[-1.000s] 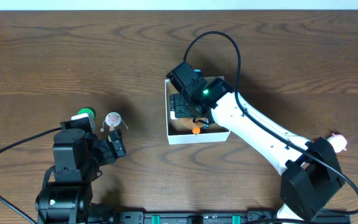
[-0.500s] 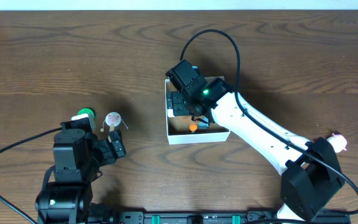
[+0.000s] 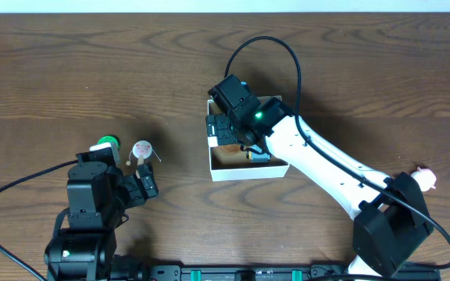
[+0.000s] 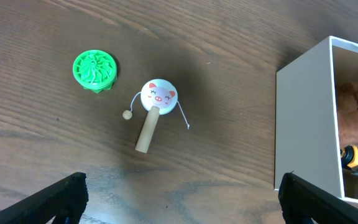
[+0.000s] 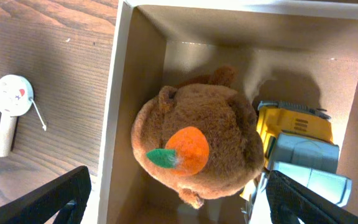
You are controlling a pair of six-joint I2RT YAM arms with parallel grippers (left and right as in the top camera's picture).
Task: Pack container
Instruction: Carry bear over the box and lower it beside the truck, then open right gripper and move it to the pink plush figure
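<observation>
The container [image 3: 248, 170] is a white box with tan inner walls at mid table. In the right wrist view its left wall [image 5: 122, 93] frames a brown plush with an orange patch [image 5: 197, 149] and a yellow and grey toy vehicle [image 5: 300, 149] lying inside. My right gripper [image 5: 182, 205] is open and hovers over the plush, at the box's left half in the overhead view [image 3: 229, 133]. My left gripper [image 4: 191, 205] is open and empty over bare table, left of the container [image 4: 303, 124].
A pig-faced rattle drum [image 4: 157, 96] and a green round toy [image 4: 94, 68] lie on the table left of the box, ahead of the left gripper [image 3: 143, 183]. A small pink toy [image 3: 424, 178] lies at the far right by the right arm's base.
My right gripper has barely moved over the box. The plush's orange patch, seen below the gripper before, is now covered by it. The left arm has not moved.
</observation>
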